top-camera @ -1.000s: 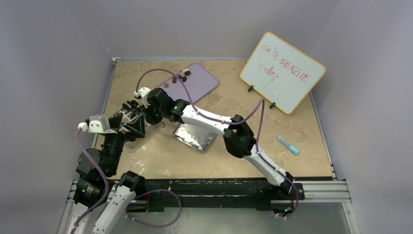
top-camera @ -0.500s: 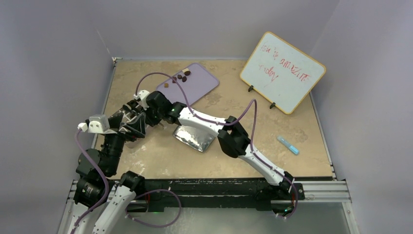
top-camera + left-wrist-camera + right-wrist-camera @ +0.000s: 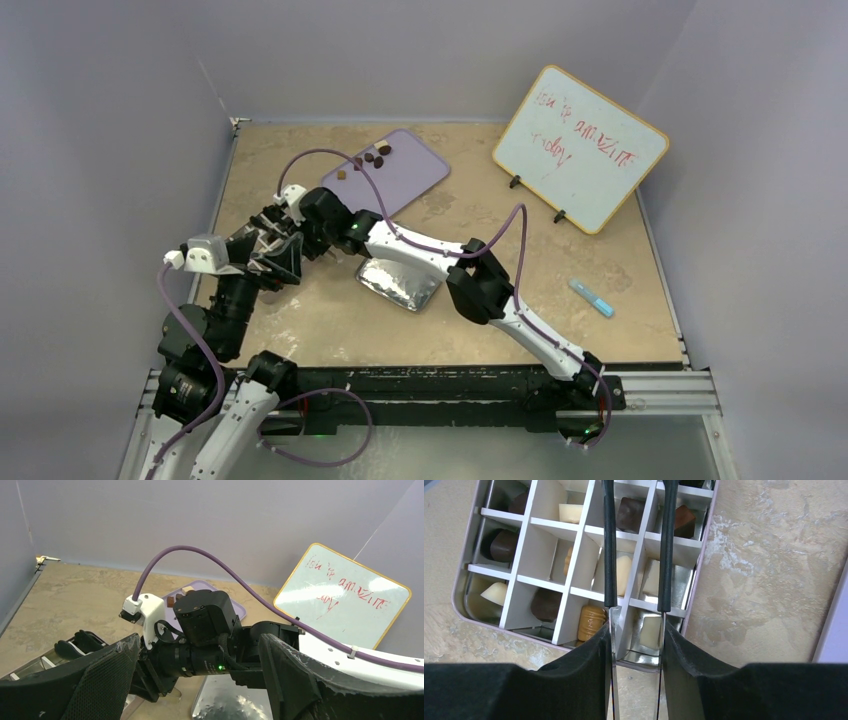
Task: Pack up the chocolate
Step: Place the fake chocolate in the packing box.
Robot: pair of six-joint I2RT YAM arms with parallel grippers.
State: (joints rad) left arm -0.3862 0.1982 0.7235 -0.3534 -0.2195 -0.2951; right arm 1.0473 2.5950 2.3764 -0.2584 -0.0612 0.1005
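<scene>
Your right gripper hangs over the divided tin, fingers a narrow gap apart and holding a pair of tongs, with a cream chocolate lying in the cell right beneath. Other pieces sit in neighbouring cells, and a few lie on the lilac tray. Your left gripper is spread wide, empty.

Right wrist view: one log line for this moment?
right gripper holding tongs over divided tin | left gripper open, empty | chocolate partly packed

White-black arms, purple cables, green LED.
</scene>
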